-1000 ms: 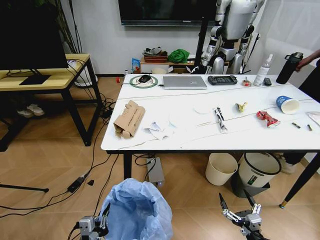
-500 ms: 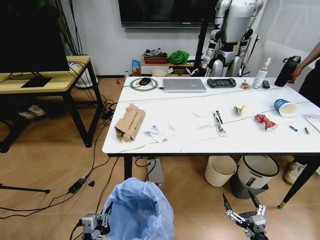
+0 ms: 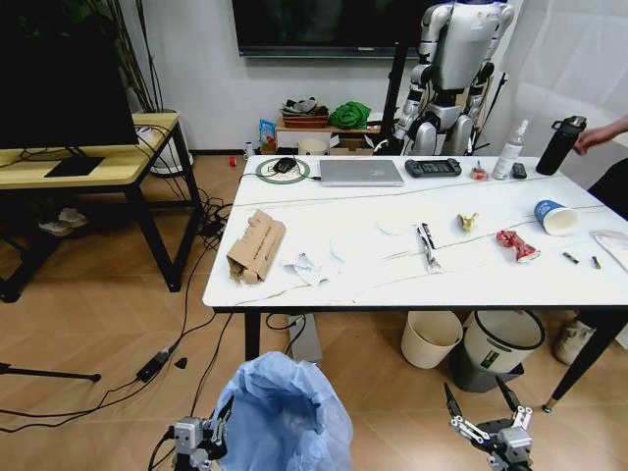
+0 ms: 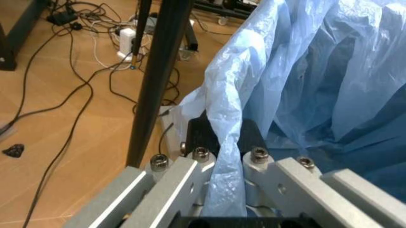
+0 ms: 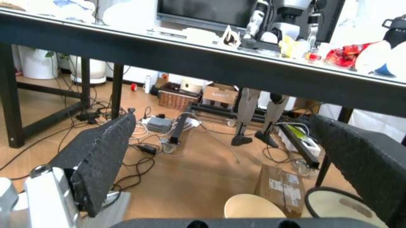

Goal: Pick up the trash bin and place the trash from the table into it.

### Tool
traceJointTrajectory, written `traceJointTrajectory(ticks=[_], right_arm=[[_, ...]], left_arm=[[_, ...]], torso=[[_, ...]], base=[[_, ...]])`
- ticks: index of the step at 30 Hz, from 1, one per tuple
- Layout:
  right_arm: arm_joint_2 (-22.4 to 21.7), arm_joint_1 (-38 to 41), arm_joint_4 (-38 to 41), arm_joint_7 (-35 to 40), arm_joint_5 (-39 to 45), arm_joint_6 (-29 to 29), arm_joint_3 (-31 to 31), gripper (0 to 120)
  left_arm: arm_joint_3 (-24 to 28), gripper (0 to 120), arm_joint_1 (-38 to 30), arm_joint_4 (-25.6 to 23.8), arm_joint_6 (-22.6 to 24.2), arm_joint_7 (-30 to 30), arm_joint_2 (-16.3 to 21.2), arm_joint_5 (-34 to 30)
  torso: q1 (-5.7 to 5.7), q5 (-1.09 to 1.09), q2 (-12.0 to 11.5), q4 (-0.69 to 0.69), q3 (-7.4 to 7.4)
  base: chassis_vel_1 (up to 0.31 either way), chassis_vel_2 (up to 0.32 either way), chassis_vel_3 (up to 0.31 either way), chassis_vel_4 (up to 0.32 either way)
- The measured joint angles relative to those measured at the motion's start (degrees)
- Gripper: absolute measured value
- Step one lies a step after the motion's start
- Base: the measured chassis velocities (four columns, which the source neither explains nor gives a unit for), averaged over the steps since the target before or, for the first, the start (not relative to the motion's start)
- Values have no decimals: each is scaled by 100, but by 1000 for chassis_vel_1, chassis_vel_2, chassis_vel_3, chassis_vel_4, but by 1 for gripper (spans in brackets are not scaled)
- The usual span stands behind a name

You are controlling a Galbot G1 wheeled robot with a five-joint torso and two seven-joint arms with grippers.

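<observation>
Our left end effector [image 4: 222,156] pinches the bin [image 3: 285,417] liner to carry it deskward [image 3: 412,280]; the right [image 3: 486,412] hangs spread, ready for trash [image 3: 256,245].

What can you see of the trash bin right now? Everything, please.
The trash bin sits low in the head view, near the robot and short of the table. A crinkled, translucent light-blue plastic bag bulges over its rim and hides the bin body; the mouth gapes open towards the table. The left gripper is shut on a fold of the bag at the bin's left edge, the film pinched between its fingers. No trash shows inside. The right gripper is open, apart from it.
</observation>
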Motion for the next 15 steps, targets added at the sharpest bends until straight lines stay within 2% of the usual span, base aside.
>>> traceJointTrajectory(ticks=[6,15], right_arm=[[0,-61,26,6,-58,69,10,100],[0,-61,8,7,-121,113,-44,100]], left_arm=[[40,0,38,0,-15,-20,41,13],[58,0,102,-47,-34,-23,-101,109]], torso=[[78,0,177,0,100],[191,0,427,0,235]], base=[[0,0,0,0],[0,0,0,0]])
